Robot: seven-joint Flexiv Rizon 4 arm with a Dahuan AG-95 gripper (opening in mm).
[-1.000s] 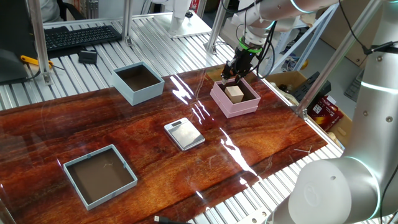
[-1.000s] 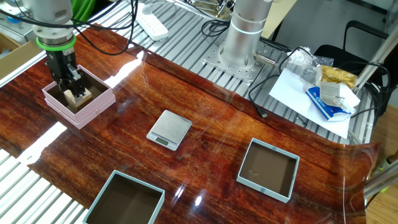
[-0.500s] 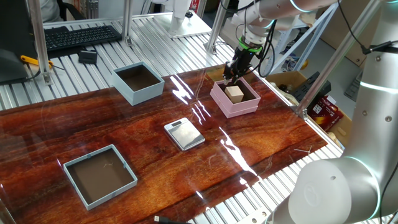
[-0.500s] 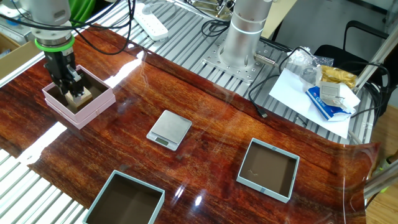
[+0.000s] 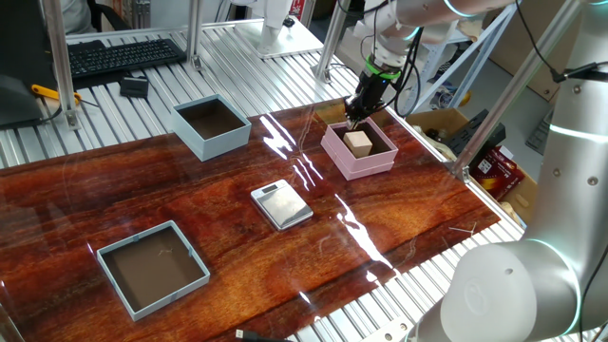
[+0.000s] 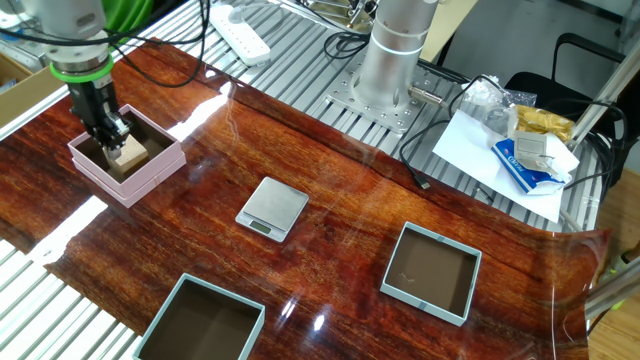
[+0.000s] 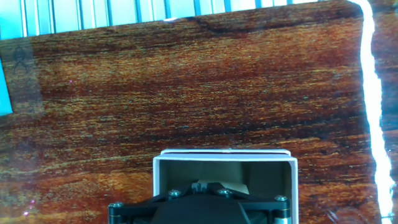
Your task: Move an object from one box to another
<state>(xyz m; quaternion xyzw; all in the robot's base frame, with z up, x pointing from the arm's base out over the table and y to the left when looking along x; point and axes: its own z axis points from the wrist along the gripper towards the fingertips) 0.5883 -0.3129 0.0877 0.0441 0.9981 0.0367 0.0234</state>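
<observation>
Your gripper (image 6: 113, 137) has its jaws together at the cube (image 6: 130, 153) inside the pink box (image 6: 152, 166); they probably missed it, so lifting may leave it behind.

Two raised table views from opposite sides, plus one close view looking down from the hand.

One fixed view looks down across the wooden table (image 5: 190, 199) from its long edge, with the pink box (image 5: 359, 152) a little right of the middle. The other fixed view faces back from the opposite side, putting the arm's base (image 6: 385, 60) at the top and the same pink box far left; both share the silver scale (image 6: 272, 208). The hand view sits close above the pink box, facing straight down.
</observation>
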